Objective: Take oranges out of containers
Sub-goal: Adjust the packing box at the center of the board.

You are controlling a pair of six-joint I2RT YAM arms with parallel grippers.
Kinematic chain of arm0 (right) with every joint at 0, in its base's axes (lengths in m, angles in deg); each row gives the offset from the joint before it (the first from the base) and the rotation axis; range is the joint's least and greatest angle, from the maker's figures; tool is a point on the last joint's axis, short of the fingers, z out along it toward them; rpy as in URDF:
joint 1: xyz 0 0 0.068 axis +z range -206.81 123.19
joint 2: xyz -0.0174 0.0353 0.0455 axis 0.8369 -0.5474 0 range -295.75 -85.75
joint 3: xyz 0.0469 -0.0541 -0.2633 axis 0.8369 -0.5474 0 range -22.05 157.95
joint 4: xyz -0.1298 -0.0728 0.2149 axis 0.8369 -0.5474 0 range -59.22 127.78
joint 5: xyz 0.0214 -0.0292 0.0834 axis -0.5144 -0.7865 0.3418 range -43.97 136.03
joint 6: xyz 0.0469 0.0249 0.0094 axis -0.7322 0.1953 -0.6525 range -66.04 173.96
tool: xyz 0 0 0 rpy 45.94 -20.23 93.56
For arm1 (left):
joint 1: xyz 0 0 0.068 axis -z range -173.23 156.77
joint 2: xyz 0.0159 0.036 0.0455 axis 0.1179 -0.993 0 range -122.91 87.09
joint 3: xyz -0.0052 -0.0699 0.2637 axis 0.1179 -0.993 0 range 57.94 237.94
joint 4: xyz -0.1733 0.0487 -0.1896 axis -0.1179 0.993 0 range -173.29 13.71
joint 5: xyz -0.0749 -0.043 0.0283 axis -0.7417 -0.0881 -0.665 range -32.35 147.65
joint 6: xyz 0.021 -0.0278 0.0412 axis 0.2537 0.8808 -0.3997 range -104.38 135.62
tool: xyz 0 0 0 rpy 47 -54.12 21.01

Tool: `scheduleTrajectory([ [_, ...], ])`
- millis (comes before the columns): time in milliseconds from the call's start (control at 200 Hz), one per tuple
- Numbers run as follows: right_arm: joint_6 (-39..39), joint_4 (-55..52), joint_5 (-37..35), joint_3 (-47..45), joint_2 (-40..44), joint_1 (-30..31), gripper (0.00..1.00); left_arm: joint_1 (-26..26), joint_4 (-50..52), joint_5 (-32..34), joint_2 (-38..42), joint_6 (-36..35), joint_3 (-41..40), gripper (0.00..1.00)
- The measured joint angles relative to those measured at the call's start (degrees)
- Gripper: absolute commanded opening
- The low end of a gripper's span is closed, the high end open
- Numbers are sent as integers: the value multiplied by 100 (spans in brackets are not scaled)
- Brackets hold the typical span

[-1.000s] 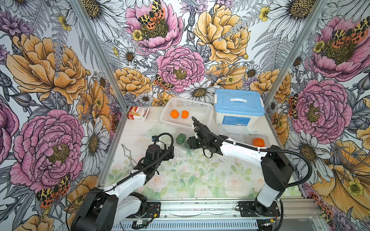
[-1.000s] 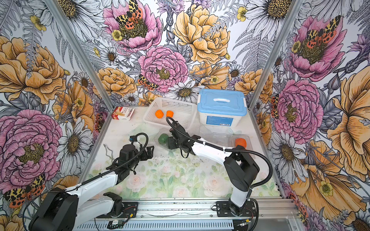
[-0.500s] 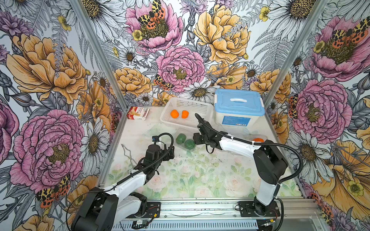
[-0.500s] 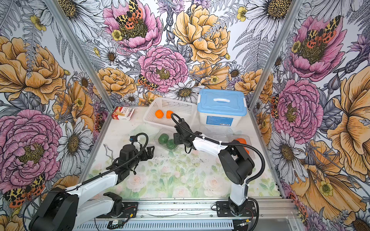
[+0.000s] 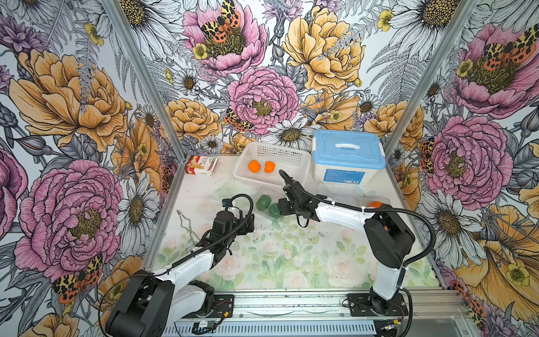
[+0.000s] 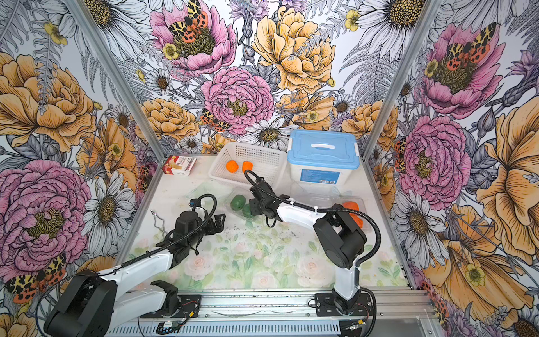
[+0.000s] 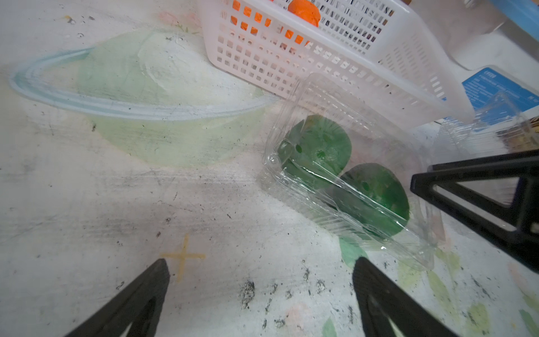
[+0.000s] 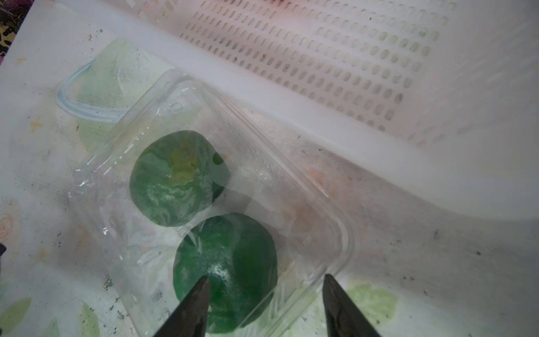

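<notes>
Two green fruits (image 8: pixel 175 178) lie inside a clear box (image 8: pixel 291 181) just beside the white basket (image 8: pixel 320 58); the right gripper (image 8: pixel 267 280) stands half open over the nearer fruit, gripping nothing; the left gripper (image 7: pixel 261 262) gapes wide, empty.

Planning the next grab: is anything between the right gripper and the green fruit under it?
Likely yes. The clear box looks shut, so its thin plastic top lies between the right gripper and the nearer green fruit. Nothing else intervenes.
</notes>
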Motion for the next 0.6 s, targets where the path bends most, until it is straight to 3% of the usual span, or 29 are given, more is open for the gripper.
scheduleTrajectory([
  [601,-343,66,225,-284,256,516,61,-26,-24,-63,94,39,0,99],
])
